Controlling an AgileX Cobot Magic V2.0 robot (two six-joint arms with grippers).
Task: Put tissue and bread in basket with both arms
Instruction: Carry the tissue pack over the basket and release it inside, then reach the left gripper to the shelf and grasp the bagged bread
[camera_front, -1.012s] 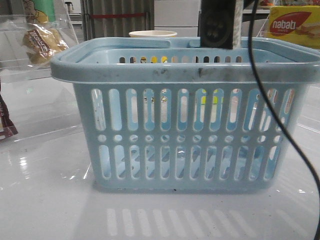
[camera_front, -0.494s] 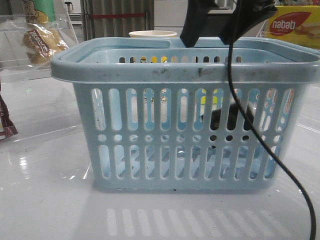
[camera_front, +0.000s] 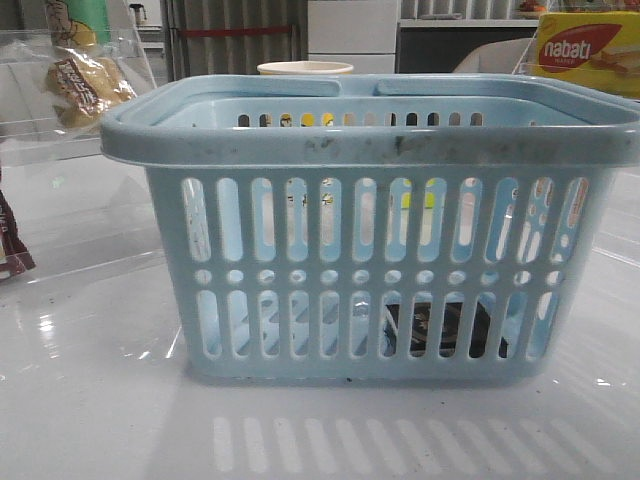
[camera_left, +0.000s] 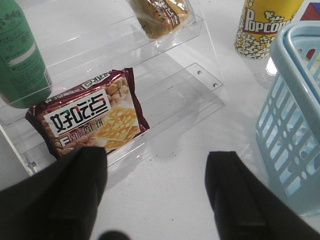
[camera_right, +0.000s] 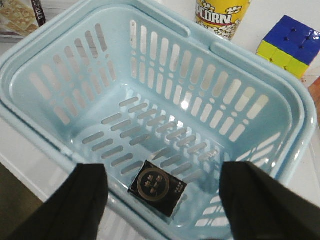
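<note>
Small black tissue pack (camera_right: 157, 187) now flat on large light-blue slotted plastic basket (camera_front: 370, 145) floor at 5 o'clock, right gripper (camera_right: 162, 200) spread empty, gone from front view, left gripper (camera_left: 155, 195) spread, bagged golden-brown bread (camera_left: 161, 16) unmoved on clear shelf (camera_left: 200, 82).

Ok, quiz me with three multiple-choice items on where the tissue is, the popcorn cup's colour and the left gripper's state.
1. Where is the tissue?
A. On the floor of the basket
B. On the clear shelf
C. Held by the right gripper

2. What colour is the popcorn cup?
A. Green
B. Yellow
C. Maroon

3. What is the left gripper doing?
A. Shut on the bread
B. Shut on the maroon packet
C. Open, holding nothing

Answers: 1 A, the right wrist view shows the black pack lying on the slotted floor. 2 B, its printed wall is yellow. 3 C, the fingers stand apart over bare table.
</note>
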